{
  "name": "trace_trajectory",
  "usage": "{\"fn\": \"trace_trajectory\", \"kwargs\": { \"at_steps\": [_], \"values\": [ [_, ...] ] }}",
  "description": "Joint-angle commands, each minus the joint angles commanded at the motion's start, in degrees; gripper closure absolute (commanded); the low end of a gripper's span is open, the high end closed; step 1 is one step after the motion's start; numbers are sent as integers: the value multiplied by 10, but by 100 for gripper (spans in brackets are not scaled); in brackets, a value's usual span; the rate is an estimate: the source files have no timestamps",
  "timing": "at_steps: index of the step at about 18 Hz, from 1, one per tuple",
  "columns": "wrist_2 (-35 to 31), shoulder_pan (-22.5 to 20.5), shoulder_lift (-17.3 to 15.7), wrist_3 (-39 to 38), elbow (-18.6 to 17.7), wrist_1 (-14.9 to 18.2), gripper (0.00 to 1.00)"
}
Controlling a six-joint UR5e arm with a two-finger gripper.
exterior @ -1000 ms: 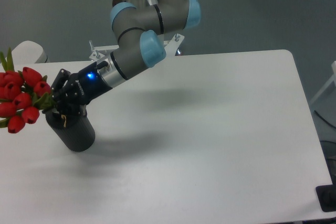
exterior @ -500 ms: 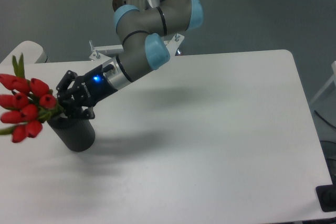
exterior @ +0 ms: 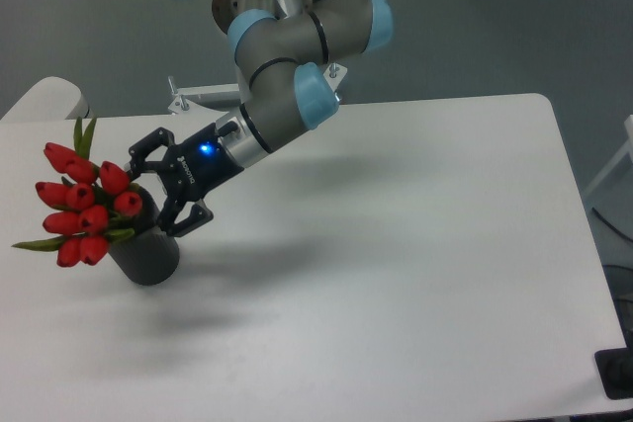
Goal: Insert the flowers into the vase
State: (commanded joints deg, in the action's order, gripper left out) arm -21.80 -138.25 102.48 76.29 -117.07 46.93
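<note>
The flowers (exterior: 86,207), a bunch of red tulip buds with green leaves, stand with their stems in the black vase (exterior: 150,256) at the table's left side and lean out to the left over its rim. My gripper (exterior: 161,188) is just right of the buds, above the vase's top. It is open, with one finger (exterior: 145,149) above and the other (exterior: 186,221) below, and nothing is held between them. The stems inside the vase are hidden.
The white table (exterior: 396,244) runs to the right and the front. A metal bracket (exterior: 194,98) sticks up at its back edge behind the arm. A pale rounded object (exterior: 42,98) lies off the far left corner, and a black item (exterior: 618,373) at the lower right.
The gripper has opened and drawn back to the right, letting go of the flowers. The bunch has shifted right and settled into the vase.
</note>
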Motion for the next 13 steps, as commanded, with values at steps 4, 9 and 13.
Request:
{"fn": "trace_trajectory", "kwargs": {
  "at_steps": [4,9,13],
  "values": [
    [0,-15,-2,0,0,0,9],
    [0,-58,-4,-3,5,1,0],
    [-1,-113,-4,-3,19,3,0]
  ]
}}
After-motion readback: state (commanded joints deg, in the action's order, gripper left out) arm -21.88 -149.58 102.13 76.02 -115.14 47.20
